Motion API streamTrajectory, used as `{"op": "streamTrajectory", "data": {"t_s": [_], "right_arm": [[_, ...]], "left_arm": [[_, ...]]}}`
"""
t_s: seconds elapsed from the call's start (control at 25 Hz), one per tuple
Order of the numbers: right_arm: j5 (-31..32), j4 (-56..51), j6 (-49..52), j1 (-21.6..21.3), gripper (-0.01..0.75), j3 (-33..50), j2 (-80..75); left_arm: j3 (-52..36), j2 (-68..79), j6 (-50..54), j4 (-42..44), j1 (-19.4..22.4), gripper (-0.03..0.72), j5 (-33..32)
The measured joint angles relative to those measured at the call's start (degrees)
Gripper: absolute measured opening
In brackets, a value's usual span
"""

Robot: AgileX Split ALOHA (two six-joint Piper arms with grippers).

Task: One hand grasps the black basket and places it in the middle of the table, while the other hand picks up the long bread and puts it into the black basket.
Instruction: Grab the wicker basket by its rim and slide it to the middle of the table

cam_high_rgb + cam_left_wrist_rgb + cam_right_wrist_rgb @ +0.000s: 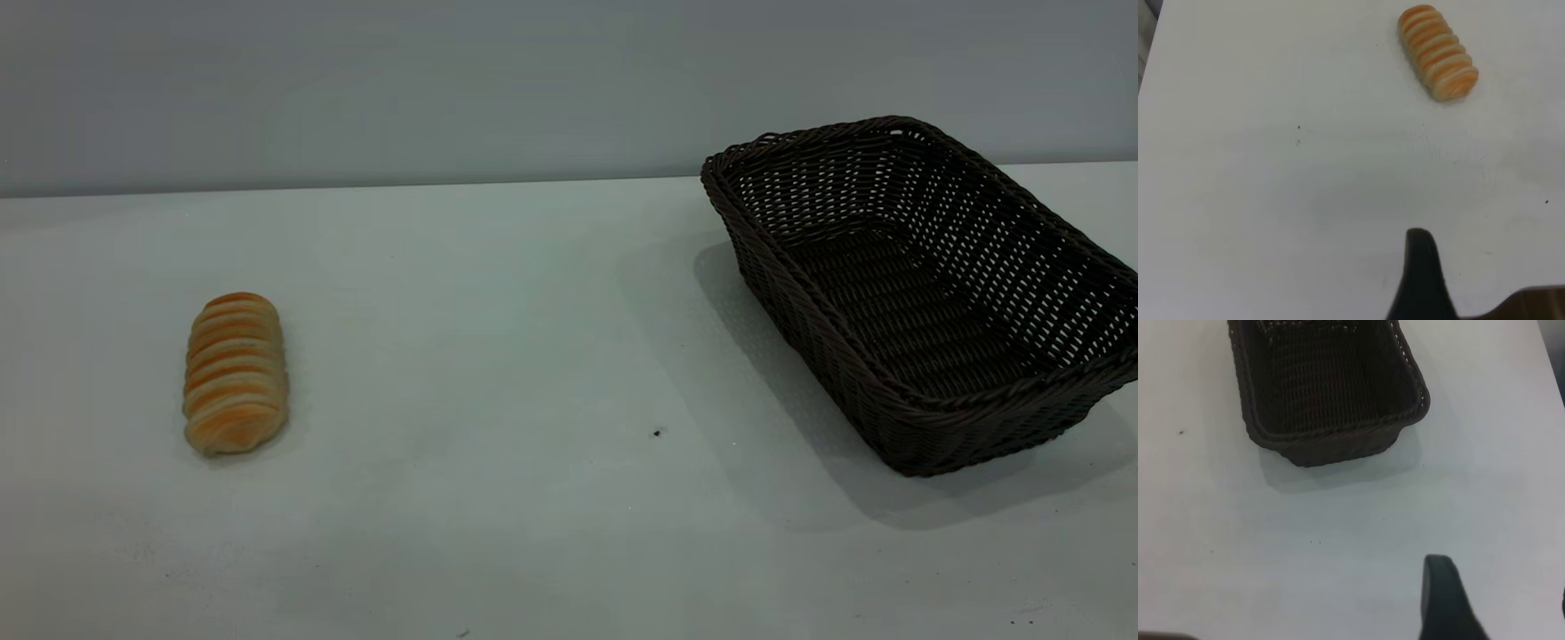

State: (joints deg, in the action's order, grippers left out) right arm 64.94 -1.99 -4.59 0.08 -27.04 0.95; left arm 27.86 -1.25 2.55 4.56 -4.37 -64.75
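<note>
The long bread [236, 373] is a golden-orange ridged loaf lying at the left of the white table [498, 338]. The black basket [925, 293] is a dark woven basket that stands empty at the right. Neither gripper shows in the exterior view. In the left wrist view, my left gripper [1485, 267] is open and empty over bare table, well short of the bread [1438, 52]. In the right wrist view, my right gripper [1501, 587] is open and empty over bare table, a stretch back from the basket's [1328, 393] short end.
A grey wall runs behind the table's far edge. Wide bare tabletop lies between the bread and the basket, with a tiny dark speck [657, 433] near the middle. The table's edge shows at a corner of the left wrist view [1146, 40].
</note>
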Motion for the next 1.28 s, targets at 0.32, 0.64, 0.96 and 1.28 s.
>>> {"op": "streamTrajectory", "data": {"t_s": [0.32, 0.64, 0.96, 1.28], "right_arm": [[0.0, 0.0, 0.0, 0.0, 0.43, 0.0, 0.1], [0.0, 0.0, 0.0, 0.0, 0.43, 0.0, 0.2], [-0.5, 0.6, 0.0, 0.0, 0.43, -0.7, -0.5], [-15.4, -5.1, -0.6, 0.0, 0.5, -6.6, -25.0]], "left_arm": [[0.0, 0.0, 0.0, 0.0, 0.0, 0.58, 0.0], [0.0, 0.0, 0.0, 0.0, 0.0, 0.58, 0.0], [0.0, 0.0, 1.3, 0.2, 0.0, 0.58, 0.0], [5.5, 11.8, 8.6, 6.4, 0.0, 0.58, 13.2]]}}
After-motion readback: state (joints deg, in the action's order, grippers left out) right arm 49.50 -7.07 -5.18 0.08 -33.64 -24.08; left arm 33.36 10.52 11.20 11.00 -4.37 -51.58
